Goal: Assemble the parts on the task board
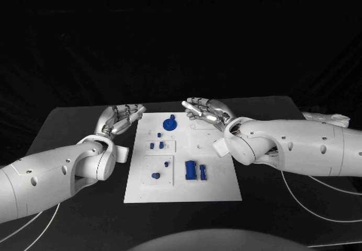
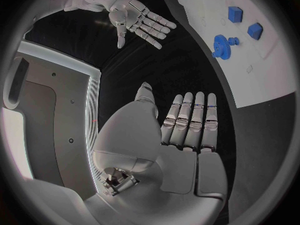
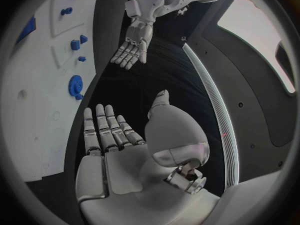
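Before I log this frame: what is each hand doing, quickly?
Left hand: open, fingers straight, holding nothing.
Right hand: open, fingers apart, holding nothing.

Black table (image 1: 75, 123); white task board (image 1: 215, 185) lying centred.

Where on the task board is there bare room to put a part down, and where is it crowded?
The task board is bare along its near edge, in front of the two upright blue blocks, and down its right side. The left half is crowded: the blue gear at the far end, small blue pieces left of the blocks. Both hands, left hand and right hand, hover at the far corners.
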